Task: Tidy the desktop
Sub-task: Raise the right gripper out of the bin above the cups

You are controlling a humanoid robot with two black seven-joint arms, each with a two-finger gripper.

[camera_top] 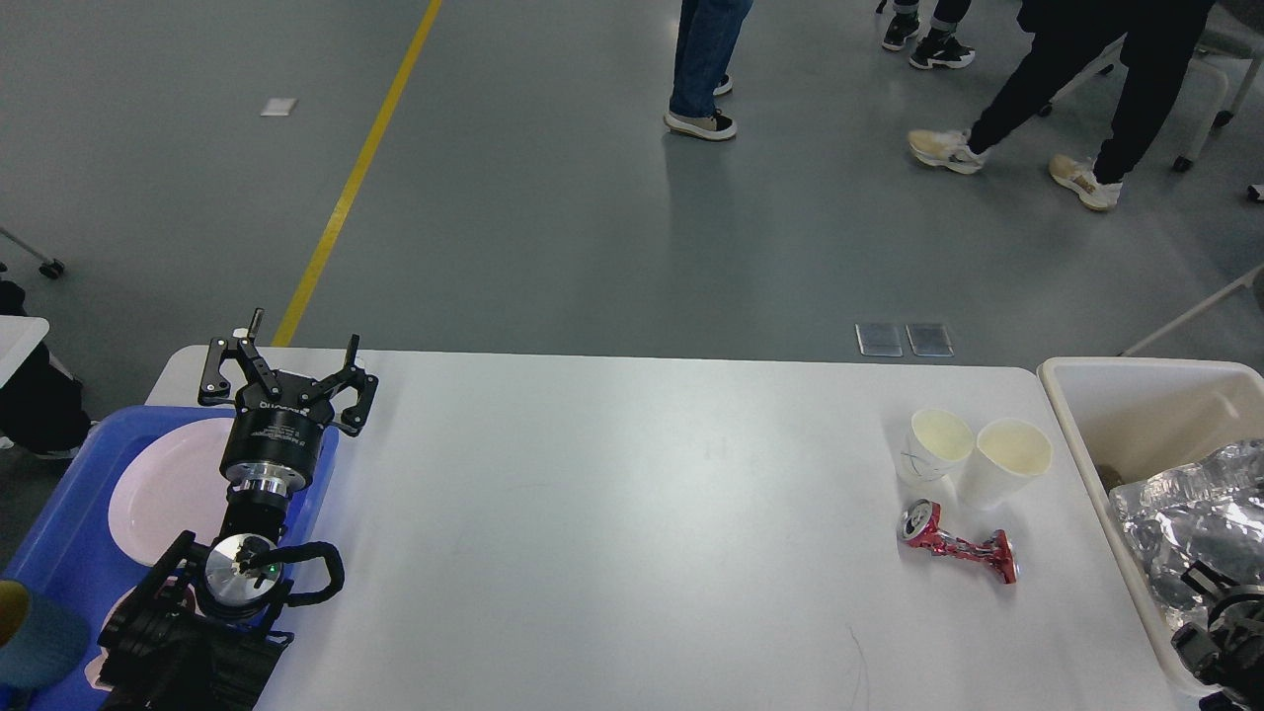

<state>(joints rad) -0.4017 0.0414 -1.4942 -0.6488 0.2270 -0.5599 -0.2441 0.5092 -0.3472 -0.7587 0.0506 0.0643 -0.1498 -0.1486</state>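
The white desktop [632,513] fills the middle of the head view. Near its right end stand two white paper cups [936,444] [1007,460], touching each other, with a crushed red can [956,543] lying just in front of them. My left gripper [296,348] hangs open and empty over the desktop's far left corner, beside the blue tray [59,553]. My right gripper [1220,622] shows only as a dark shape at the lower right, over the cream bin [1116,375] and against a crumpled silver foil bag [1185,513]. Its fingers cannot be made out.
A white plate [163,489] lies in the blue tray, and a teal cup [35,647] stands at the tray's near left. The bin stands off the desktop's right end. People walk on the grey floor beyond the far edge.
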